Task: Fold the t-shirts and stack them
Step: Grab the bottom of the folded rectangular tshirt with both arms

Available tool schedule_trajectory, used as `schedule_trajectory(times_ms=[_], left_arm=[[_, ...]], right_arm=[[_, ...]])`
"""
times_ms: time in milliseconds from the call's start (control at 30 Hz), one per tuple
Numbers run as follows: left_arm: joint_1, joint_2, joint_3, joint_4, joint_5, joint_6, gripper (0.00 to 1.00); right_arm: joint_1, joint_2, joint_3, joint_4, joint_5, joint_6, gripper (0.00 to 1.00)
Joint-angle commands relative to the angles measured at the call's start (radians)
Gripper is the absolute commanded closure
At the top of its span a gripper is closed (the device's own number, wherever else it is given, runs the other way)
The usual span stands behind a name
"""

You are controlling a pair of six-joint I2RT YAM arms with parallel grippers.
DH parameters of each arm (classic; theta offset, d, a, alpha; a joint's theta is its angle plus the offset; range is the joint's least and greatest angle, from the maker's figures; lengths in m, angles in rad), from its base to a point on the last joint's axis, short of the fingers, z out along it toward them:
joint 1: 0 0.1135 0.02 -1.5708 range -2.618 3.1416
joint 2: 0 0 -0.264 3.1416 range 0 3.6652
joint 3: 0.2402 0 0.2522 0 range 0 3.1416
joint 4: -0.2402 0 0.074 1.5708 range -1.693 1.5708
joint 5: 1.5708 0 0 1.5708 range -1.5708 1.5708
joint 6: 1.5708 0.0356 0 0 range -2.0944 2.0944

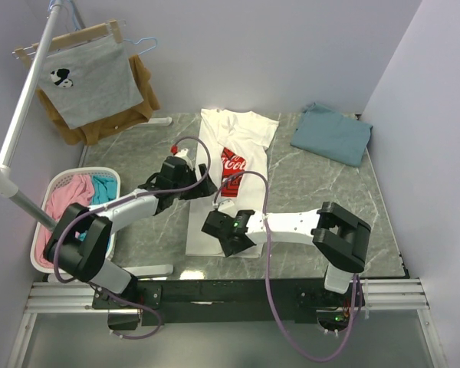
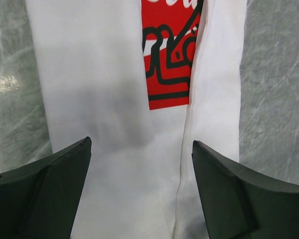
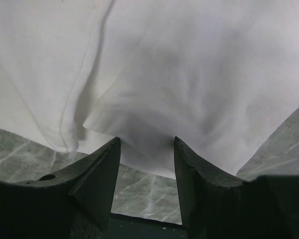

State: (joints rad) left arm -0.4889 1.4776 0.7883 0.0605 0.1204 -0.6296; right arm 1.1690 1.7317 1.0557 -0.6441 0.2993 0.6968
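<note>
The white t-shirt (image 1: 234, 134) with the red logo (image 1: 232, 165) lies down the middle of the table, its sides folded in to a long strip. The teal-blue t-shirt (image 1: 332, 134) lies folded at the back right. My left gripper (image 1: 185, 162) is open over the strip's left side; in the left wrist view the left gripper (image 2: 141, 143) hovers above white cloth (image 2: 104, 74) just below the logo (image 2: 169, 55). My right gripper (image 1: 218, 228) is at the near hem; in its wrist view the right gripper (image 3: 146, 141) is open, with the hem (image 3: 149, 99) at its fingertips.
A white laundry basket (image 1: 37, 230) with pink and teal clothes stands at the left table edge. A grey shirt (image 1: 88, 77) over a brown garment (image 1: 143, 88) hangs on a rack (image 1: 19, 123) at the back left. Marble table (image 1: 322, 192) shows right of the shirt.
</note>
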Motion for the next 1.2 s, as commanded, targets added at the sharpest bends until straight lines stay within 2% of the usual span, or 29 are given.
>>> schedule_trajectory(times_ms=[0, 67, 200, 233, 300, 333, 500, 567, 833, 867, 900, 967, 1000, 1067, 1100, 1167], left_arm=[[-0.019, 0.035, -0.009, 0.056, 0.036, -0.018, 0.13], [-0.031, 0.042, -0.012, 0.061, 0.039, -0.018, 0.13], [-0.05, 0.07, -0.009, 0.064, 0.035, -0.019, 0.13], [-0.054, 0.076, -0.012, 0.068, 0.038, -0.019, 0.13], [-0.057, 0.096, -0.011, 0.07, 0.039, -0.019, 0.14], [-0.062, 0.102, -0.009, 0.07, 0.041, -0.019, 0.14], [-0.068, 0.127, 0.0, 0.062, 0.038, -0.01, 0.14], [-0.068, 0.13, 0.005, 0.059, 0.035, -0.004, 0.14], [-0.069, 0.148, 0.025, 0.048, 0.033, 0.007, 0.14], [-0.068, 0.151, 0.029, 0.047, 0.032, 0.008, 0.14], [-0.068, 0.153, 0.032, 0.038, 0.03, 0.011, 0.14], [-0.068, 0.147, 0.037, 0.03, 0.027, 0.018, 0.14], [-0.068, 0.144, 0.038, 0.022, 0.022, 0.022, 0.14], [-0.068, 0.115, 0.042, -0.002, 0.007, 0.036, 0.14], [-0.069, 0.102, 0.045, -0.014, -0.005, 0.037, 0.14], [-0.068, 0.046, 0.045, -0.048, -0.045, 0.048, 0.13]], right_arm=[[0.004, 0.015, 0.046, 0.0, 0.047, 0.001, 0.48], [0.004, 0.014, 0.04, -0.015, 0.054, 0.006, 0.56], [0.004, -0.011, 0.021, -0.035, 0.069, 0.026, 0.66], [0.004, -0.023, 0.017, -0.04, 0.07, 0.029, 0.71], [0.004, -0.034, 0.001, -0.043, 0.07, 0.033, 0.74], [0.006, -0.044, -0.005, -0.051, 0.072, 0.033, 0.8], [0.018, -0.089, -0.042, -0.08, 0.075, 0.05, 0.91], [0.027, -0.112, -0.063, -0.081, 0.067, 0.055, 0.99], [0.073, -0.127, -0.069, -0.161, 0.066, 0.082, 1.0], [0.075, -0.126, -0.072, -0.161, 0.063, 0.089, 0.99], [0.075, -0.12, -0.069, -0.178, 0.073, 0.101, 0.78], [0.075, -0.11, -0.06, -0.192, 0.086, 0.124, 0.6], [0.077, -0.11, -0.054, -0.227, 0.104, 0.144, 0.42], [0.077, -0.124, -0.045, -0.25, 0.164, 0.19, 0.33], [0.074, -0.156, -0.045, -0.265, 0.187, 0.207, 0.25], [0.063, -0.199, -0.054, -0.258, 0.221, 0.228, 0.21]])
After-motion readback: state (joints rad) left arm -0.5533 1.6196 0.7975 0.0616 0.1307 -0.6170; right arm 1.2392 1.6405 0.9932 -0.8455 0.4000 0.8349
